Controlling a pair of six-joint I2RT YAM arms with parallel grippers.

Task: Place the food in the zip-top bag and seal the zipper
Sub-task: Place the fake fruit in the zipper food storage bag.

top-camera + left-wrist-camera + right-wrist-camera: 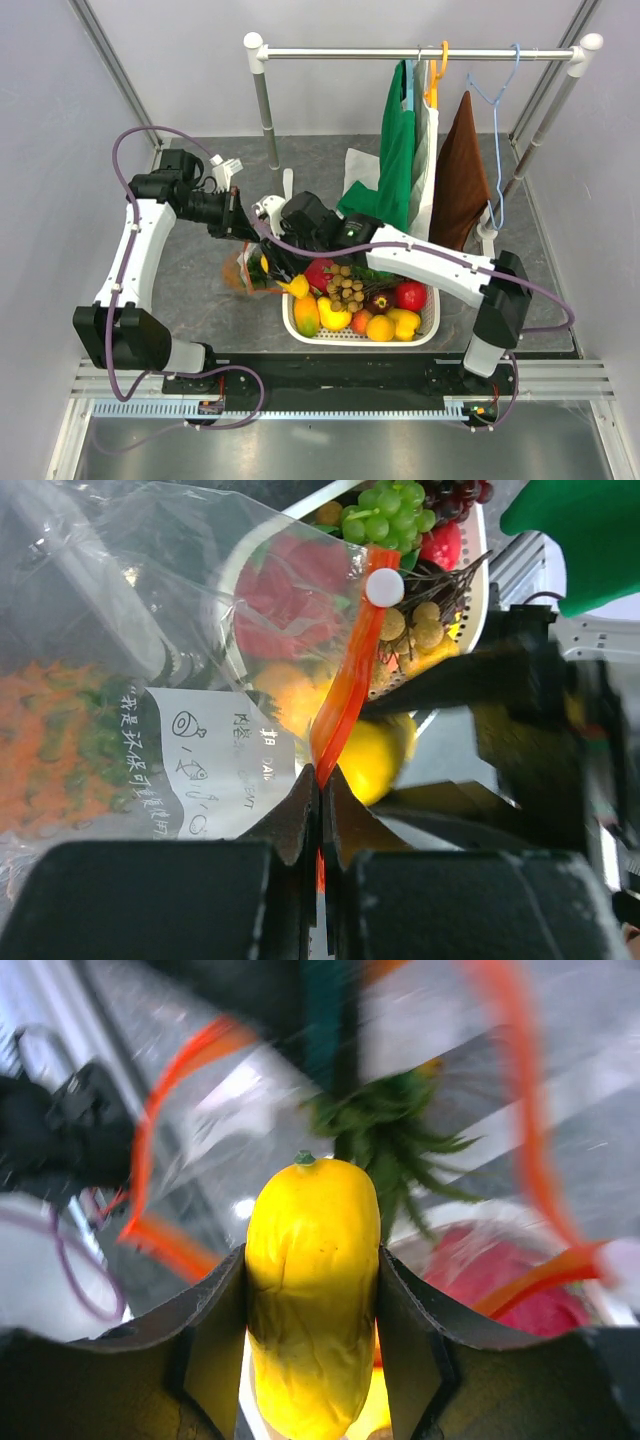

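Right wrist: right hand (pixel 312 1270) clamps upright yellow fruit (pixel 310 1210); left hand (pixel 320 800) pinches zipper (pixel 352 670).

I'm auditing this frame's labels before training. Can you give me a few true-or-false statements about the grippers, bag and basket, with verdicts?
1. The right gripper holds a yellow lemon-like toy fruit. True.
2. The left gripper is open and touches nothing. False: it is shut on the orange-red zipper strip of the clear plastic zip-top bag.
3. The white slotted basket is empty. False: it holds many toy fruits.
4. A small white slider tab sits on the zipper strip. True.
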